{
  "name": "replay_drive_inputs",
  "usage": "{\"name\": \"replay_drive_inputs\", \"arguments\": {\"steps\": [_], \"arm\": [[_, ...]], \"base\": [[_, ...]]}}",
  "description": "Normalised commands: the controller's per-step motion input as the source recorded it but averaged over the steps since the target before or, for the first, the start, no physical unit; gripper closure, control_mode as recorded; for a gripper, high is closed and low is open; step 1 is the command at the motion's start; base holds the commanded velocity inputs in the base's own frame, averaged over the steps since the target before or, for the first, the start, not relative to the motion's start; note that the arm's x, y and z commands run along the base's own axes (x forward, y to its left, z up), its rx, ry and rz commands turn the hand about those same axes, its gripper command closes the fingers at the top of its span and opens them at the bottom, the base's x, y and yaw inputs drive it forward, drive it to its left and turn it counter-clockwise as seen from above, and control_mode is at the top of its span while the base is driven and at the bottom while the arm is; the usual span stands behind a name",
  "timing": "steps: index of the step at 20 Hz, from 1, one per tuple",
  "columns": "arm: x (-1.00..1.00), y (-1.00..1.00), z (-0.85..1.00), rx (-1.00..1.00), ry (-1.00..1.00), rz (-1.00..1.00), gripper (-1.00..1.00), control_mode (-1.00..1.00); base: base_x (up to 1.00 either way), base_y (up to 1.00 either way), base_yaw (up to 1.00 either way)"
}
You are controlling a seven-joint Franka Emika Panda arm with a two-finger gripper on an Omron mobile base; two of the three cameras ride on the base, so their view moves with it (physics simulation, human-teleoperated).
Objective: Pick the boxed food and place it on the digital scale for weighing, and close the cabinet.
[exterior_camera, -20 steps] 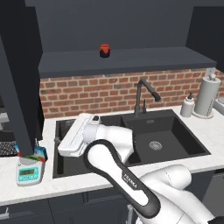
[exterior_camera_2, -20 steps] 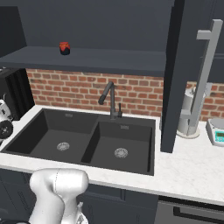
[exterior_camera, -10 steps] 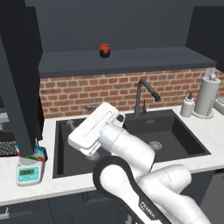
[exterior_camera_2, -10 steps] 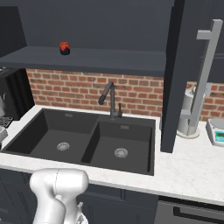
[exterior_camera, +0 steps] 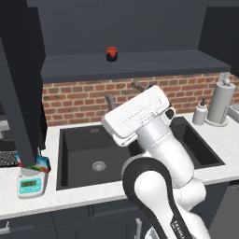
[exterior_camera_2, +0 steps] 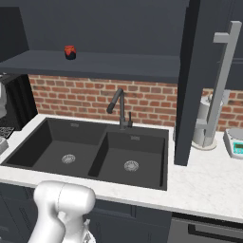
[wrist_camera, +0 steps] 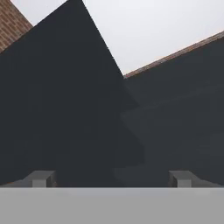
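The boxed food (exterior_camera: 41,162), blue with green and red, lies on top of the digital scale (exterior_camera: 31,186) on the left counter, partly hidden by the open cabinet door (exterior_camera: 21,93). The cabinet's other door (exterior_camera_2: 190,80) also stands open, its long silver handle (exterior_camera_2: 220,80) facing me. My hand (exterior_camera: 136,115) is raised over the middle of the sink, in front of the faucet and far from the scale. In the hand view my gripper (wrist_camera: 111,179) is open, fingertips (wrist_camera: 41,178) wide apart and nothing between them, facing dark cabinet surfaces.
A red-lidded jar (exterior_camera: 111,54) stands on the open shelf. The double black sink (exterior_camera_2: 95,152) with its faucet (exterior_camera_2: 121,109) lies below. A paper towel roll (exterior_camera: 219,102) and soap bottle (exterior_camera: 200,113) stand at the right. A small teal-panelled device (exterior_camera_2: 235,143) sits on the right counter.
My arm has swung up and to the right, from low over the sink's left basin to in front of the faucet. The jaws have stayed open.
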Motion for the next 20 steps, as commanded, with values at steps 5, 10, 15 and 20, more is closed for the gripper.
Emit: {"name": "replay_drive_inputs", "arguments": {"steps": [5, 10, 15, 20], "arm": [[-0.34, -1.00, 0.70, 0.09, -0.12, -0.15, -1.00, -1.00], [-0.49, -0.88, 0.12, 0.00, 0.00, -0.12, -1.00, -1.00], [-0.53, -0.78, 0.00, -0.02, -0.03, -0.11, -1.00, -1.00], [-0.42, -0.86, -0.01, -0.04, -0.19, -0.16, -1.00, -1.00]], "base": [[0.00, 0.00, 0.00], [0.00, 0.00, 0.00], [0.00, 0.00, 0.00], [0.00, 0.00, 0.00]]}}
